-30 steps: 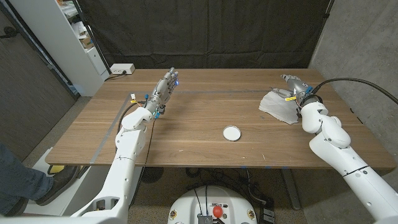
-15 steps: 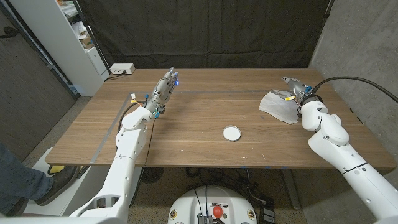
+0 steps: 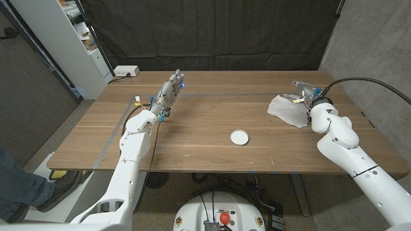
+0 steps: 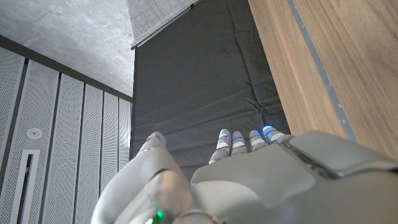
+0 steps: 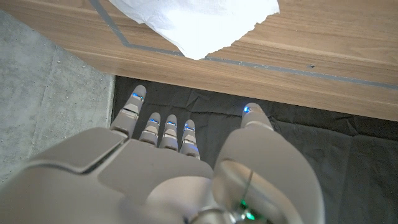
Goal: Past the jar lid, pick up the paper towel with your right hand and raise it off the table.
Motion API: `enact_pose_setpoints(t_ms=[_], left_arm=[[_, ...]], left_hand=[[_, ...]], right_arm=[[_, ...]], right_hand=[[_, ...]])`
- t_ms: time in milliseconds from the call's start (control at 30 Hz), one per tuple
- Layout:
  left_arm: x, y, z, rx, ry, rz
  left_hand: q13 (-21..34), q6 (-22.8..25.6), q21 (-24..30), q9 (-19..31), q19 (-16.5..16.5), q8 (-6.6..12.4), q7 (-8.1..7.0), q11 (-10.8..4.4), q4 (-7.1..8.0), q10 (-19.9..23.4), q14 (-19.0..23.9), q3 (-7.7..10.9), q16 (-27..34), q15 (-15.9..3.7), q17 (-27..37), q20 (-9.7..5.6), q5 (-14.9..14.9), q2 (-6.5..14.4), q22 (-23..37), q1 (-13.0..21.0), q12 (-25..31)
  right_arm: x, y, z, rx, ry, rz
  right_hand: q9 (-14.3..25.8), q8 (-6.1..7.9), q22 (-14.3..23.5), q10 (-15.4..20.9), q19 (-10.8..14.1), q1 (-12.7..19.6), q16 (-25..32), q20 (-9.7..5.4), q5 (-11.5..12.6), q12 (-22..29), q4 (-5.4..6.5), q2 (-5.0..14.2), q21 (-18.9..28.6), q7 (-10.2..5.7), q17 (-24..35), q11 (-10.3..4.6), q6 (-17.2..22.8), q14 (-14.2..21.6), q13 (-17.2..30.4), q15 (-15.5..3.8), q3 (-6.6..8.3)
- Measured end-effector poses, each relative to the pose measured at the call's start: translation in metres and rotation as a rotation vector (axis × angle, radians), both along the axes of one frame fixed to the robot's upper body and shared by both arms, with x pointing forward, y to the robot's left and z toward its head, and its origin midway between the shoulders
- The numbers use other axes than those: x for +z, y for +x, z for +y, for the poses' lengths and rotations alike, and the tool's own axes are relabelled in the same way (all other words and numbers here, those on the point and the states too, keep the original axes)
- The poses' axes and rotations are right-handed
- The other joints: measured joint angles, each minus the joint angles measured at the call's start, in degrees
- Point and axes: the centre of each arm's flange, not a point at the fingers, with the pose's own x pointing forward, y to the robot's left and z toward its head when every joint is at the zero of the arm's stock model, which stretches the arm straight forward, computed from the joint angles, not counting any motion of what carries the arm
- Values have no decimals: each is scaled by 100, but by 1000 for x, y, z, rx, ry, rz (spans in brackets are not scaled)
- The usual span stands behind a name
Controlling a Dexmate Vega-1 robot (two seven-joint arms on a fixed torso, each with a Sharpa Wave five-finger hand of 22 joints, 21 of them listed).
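The long brown wooden table (image 3: 192, 138) carries a crumpled white paper towel (image 3: 287, 107) near its far right corner, beyond the small round white jar lid (image 3: 239, 136). The right hand (image 3: 306, 92), fingers apart and holding nothing, hovers just beside the towel's right edge. The left hand (image 3: 168, 94) waits open, well apart.

Three cameras: one up high, one on each wrist.

The head camera looks down from above on the whole wooden surface (image 3: 192, 122), with both arms coming in from the near corners. Each wrist camera sits very close behind its own hand, the left hand (image 4: 249, 180) and the right hand (image 5: 168, 174), looking along the fingers. All three views share the surface and the dark curtain (image 3: 212, 32).
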Motion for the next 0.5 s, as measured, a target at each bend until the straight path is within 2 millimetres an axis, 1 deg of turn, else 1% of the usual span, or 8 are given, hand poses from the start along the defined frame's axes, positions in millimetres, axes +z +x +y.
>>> enact_pose_setpoints(t_ms=[67, 100, 133, 267, 400, 433, 500], left_arm=[[0, 0, 0, -1, 0, -1], [0, 0, 0, -1, 1, -1], [0, 2, 3, 2, -2, 3], [0, 3, 3, 2, -2, 4], [0, 3, 3, 1, -1, 3], [0, 4, 5, 2, -3, 6], [0, 5, 5, 3, -4, 6]], left_hand=[[0, 0, 0, 0, 0, 0, 0, 31, 0, 31, 0, 0, 0, 0, 0, 0, 0, 0, 0, 0, 0], [0, 0, 0, 0, 0, 0, 0, 31, 0, 31, 0, 0, 0, 0, 0, 0, 0, 0, 0, 0, 0], [0, 0, 0, 0, 0, 0, 0, 31, 0, 31, 0, 0, 0, 0, 0, 0, 0, 0, 0, 0, 0], [0, 7, 0, 0, 0, 0, 8, 31, 0, 31, 0, 0, 0, 0, 0, 0, 0, 0, 0, 0, 0], [0, 20, 0, 0, 0, 0, 21, 31, 0, 31, 0, 0, 0, 0, 0, 0, 0, 0, -1, 0, 0], [0, 20, 0, 0, 0, 0, 20, 31, -11, 31, 0, -12, 0, 0, 0, 0, 0, 0, -1, 0, 0], [0, 20, 0, 0, 0, 0, 21, 31, -18, 31, 0, -19, 0, 0, 0, 0, 0, 0, -1, 0, 0]], right_arm=[[2, 1, 2, 3, -5, -2], [2, 1, 2, 3, -5, -2], [-3, 3, -5, -26, 14, 47], [-1, 5, -3, -25, 6, 46], [0, 7, -2, -25, 3, 47], [-3, 9, -5, -40, 15, 77], [-4, 9, -6, -43, 18, 82]], right_hand=[[0, 0, 0, 0, 0, 2, 0, 0, 0, 0, 0, 2, 0, 0, 0, 0, 0, 0, 0, 0, 0], [0, 0, 0, 22, 0, 31, 0, 0, 0, 0, 0, 31, 0, 0, 0, 22, 0, 0, 0, 0, 0], [0, 0, 0, 31, 1, 31, 0, 1, 0, 0, 0, 31, 0, 0, 0, 31, 0, 0, 0, 0, 0], [0, 0, 0, 31, 20, 31, 0, 20, 0, 0, -17, 31, 0, 0, 0, 31, 0, 0, 0, 0, 17], [0, 0, 0, 31, 41, 54, 0, 41, 0, 0, -41, 8, -21, 0, 1, 31, 0, 0, 0, 0, -6], [0, 0, 0, 31, 41, 59, 0, 41, 0, 0, -41, 2, -21, 0, 1, 31, 0, 0, 1, 0, -6], [0, 0, 0, 31, 41, 59, 0, 41, 0, 0, -41, 2, -21, 0, 1, 31, 0, 0, 1, 0, -6]])
